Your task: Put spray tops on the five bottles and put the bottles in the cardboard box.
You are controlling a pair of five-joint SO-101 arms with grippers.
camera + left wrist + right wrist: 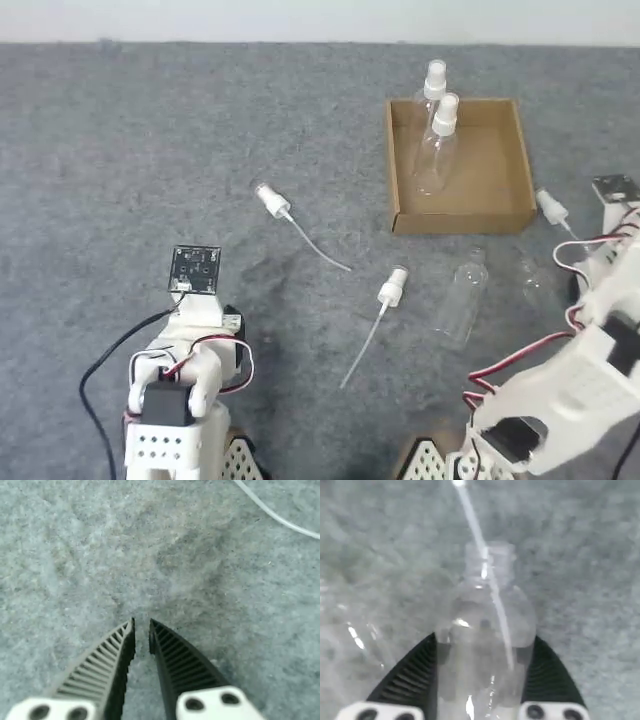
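Two fingers of my left gripper (141, 624) pinch shut on nothing at near left, capped bottles (436, 150) lie in the cardboard box (465, 222) farther right, and my right gripper (485, 639) clasps a bare bottle (490, 595), which I judge needs the nearby spray top (551, 207) next.

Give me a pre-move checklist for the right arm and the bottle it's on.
1. Grip: right end effector has its fingers against both sides of the uncapped bottle: ok.
2. Neck: open, pointing away from the wrist: ok.
3. Snag: a thin tube crosses the bottle; over or under it: cannot tell.
4. Helper: left end effector shut, empty, over bare carpet: ok.
5. Supply: spray top lying loose on the carpet: ok.
6. Room: cardboard box holds two capped bottles, with floor space left: ok.
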